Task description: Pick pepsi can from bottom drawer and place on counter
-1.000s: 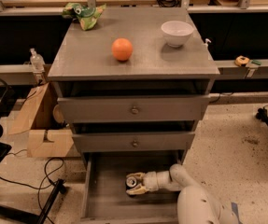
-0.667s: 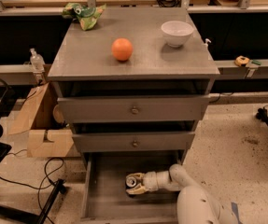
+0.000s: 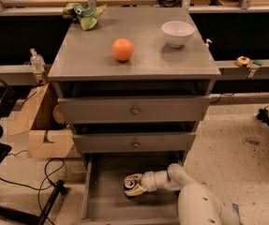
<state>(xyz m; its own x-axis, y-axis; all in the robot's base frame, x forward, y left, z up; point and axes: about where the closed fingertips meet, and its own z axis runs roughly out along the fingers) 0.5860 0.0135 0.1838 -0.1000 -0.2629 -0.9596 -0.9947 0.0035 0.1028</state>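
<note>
The bottom drawer [image 3: 105, 193] is pulled open at the foot of the grey cabinet. The pepsi can [image 3: 131, 183] stands in it near the middle; I see its silver top and a dark side. My gripper [image 3: 133, 186] reaches into the drawer from the right, and its pale fingers sit on either side of the can, closed on it. The can rests low on the drawer floor. My white arm [image 3: 195, 200] comes in from the lower right. The counter [image 3: 89, 57] is the flat grey top of the cabinet.
An orange [image 3: 123, 49] and a white bowl [image 3: 177, 33] sit on the counter, with a green crumpled bag [image 3: 83, 12] at its back left corner. Two upper drawers [image 3: 134, 110] are closed. A cardboard box [image 3: 45, 130] and cables lie left of the cabinet.
</note>
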